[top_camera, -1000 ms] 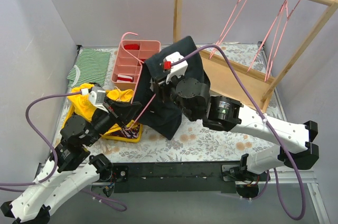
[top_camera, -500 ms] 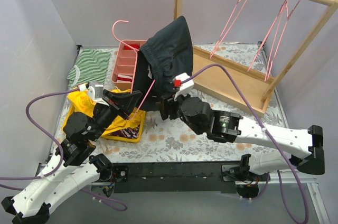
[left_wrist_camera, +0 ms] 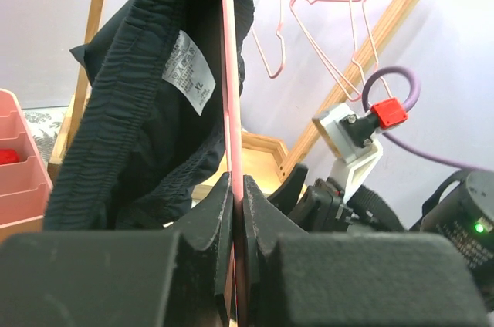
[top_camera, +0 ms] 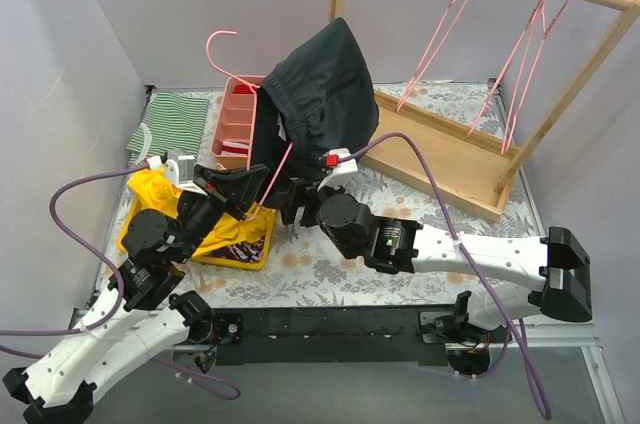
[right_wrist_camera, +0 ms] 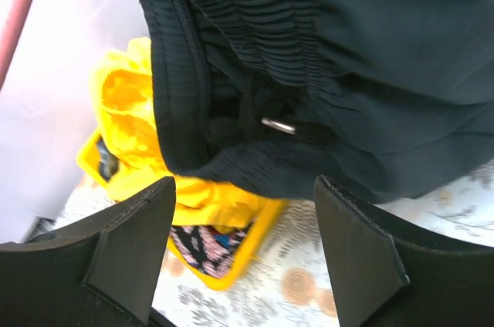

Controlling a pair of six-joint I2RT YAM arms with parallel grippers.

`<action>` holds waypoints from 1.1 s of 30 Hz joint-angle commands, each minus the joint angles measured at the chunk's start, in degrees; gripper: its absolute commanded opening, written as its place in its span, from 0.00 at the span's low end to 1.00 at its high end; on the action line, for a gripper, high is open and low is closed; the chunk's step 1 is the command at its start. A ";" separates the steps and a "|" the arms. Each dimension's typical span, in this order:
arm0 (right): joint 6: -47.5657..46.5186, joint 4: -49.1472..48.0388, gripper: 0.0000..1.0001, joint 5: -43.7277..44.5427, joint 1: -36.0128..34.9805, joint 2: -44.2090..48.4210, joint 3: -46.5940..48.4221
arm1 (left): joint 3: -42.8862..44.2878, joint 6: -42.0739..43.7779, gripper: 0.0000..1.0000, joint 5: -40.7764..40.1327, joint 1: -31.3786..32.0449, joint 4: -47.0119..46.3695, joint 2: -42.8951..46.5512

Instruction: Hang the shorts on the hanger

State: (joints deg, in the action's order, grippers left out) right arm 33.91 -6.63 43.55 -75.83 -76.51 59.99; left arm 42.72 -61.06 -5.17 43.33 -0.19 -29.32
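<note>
Left tool [left_wrist_camera: 234, 188] pinches the hanger [left_wrist_camera: 228, 72] draped with the shorts [top_camera: 320, 104] (right tool [right_wrist_camera: 243, 188] spread nearby).

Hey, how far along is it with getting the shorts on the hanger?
Mostly done: the shorts hang raised on the hanger, whose wire runs up inside the waistband. In hand: the left gripper is shut on that wire; the right gripper is open below the fabric. Left: probably evening out the drape.

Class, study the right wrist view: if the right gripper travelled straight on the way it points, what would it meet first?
Most likely the shorts: their gathered waistband hangs directly ahead of the open right gripper. Depth is unclear, but nothing shows between them.
</note>
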 commanded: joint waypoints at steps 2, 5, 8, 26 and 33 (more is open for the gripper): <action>8.00 -6.39 0.81 3.03 0.33 -3.46 2.93 | 3.68 0.94 0.00 -2.04 0.00 -6.49 -0.30; 13.19 -5.49 0.80 3.65 0.68 -5.05 3.73 | 3.86 0.85 0.00 -2.13 0.00 -6.84 -0.74; 17.49 -4.62 0.79 4.52 1.21 -6.63 4.34 | 3.78 0.76 0.00 -2.21 0.00 -7.19 -1.00; 25.50 4.96 0.71 6.55 2.71 -16.56 13.05 | 2.55 0.59 0.00 -3.44 -0.09 -9.30 -0.65; 26.20 11.19 0.15 6.11 2.27 -14.73 10.43 | 0.53 -0.02 0.00 -8.87 0.00 -11.76 -1.00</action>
State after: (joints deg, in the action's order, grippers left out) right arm 57.84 0.60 47.88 -73.25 -93.73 70.91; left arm 43.22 -61.21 -9.15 43.33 -3.84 -30.92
